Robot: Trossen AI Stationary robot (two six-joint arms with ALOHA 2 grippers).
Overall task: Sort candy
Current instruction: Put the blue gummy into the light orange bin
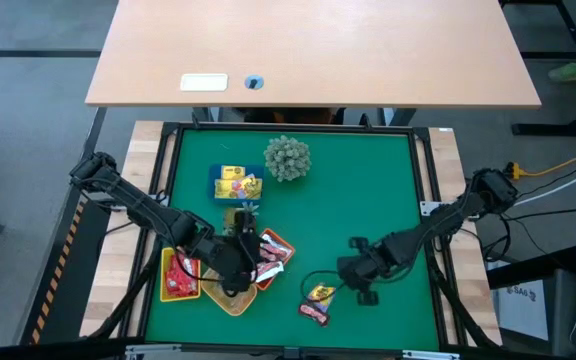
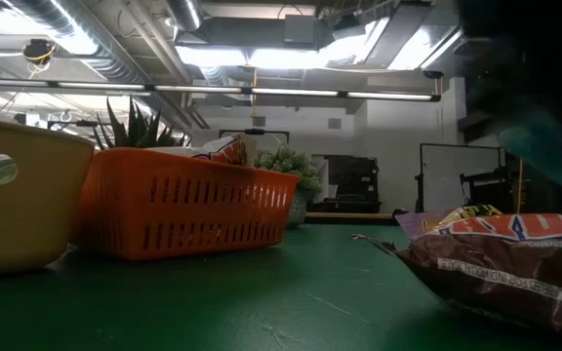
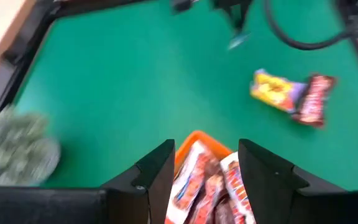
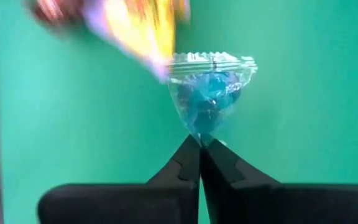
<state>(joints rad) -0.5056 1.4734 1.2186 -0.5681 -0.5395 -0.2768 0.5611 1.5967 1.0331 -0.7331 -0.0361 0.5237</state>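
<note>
Right wrist view: pinching a clear blue candy [image 4: 209,102] by its wrapper tail, right claw [image 4: 200,146] fully closed, lifting cleanly. Hovering over the orange tray [image 1: 278,262] at lower centre, left claw [image 3: 204,163] gaping empty.

We see a clear-wrapped blue sweet [image 4: 209,99] pinched at its tail, yellow packet [image 1: 319,293] and brown bar [image 1: 314,314] beside it.
</note>
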